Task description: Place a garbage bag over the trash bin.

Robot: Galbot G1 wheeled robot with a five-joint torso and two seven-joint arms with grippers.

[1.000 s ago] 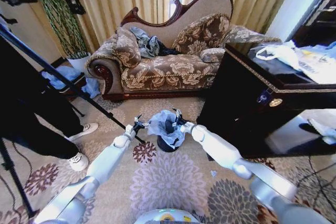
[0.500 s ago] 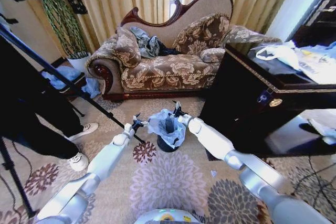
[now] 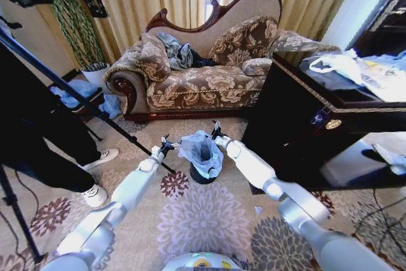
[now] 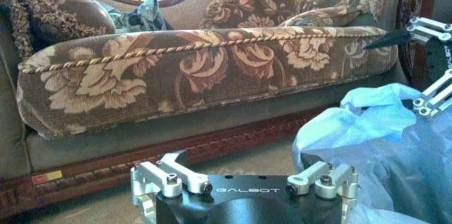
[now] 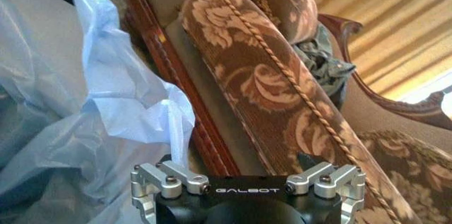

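- The trash bin point(image 3: 202, 174) stood on the patterned carpet point(image 3: 203, 220) in front of the sofa point(image 3: 209, 68), with the garbage bag point(image 3: 202, 150) draped over its mouth and hanging down its sides; only the black base showed below the plastic.
- Compared with a second earlier, the right gripper point(image 3: 216, 132) had moved from the near right side of the bag up toward the far rim, closer to the sofa. The bag's right edge looked flatter and more spread than before.
- The left gripper point(image 3: 167, 145) had barely shifted and sat just beside the bag's left edge.
- In the left wrist view, the bag point(image 4: 374, 144) bulged close by, and the right gripper point(image 4: 424, 65) showed beyond it with its fingers spread apart, one above the bunched plastic and one at its edge.
- The left gripper's fingers were spread apart.
- In my judgement the bag was largely on, and the work left was tucking the rim evenly; the loose plastic could slip off if released unevenly.
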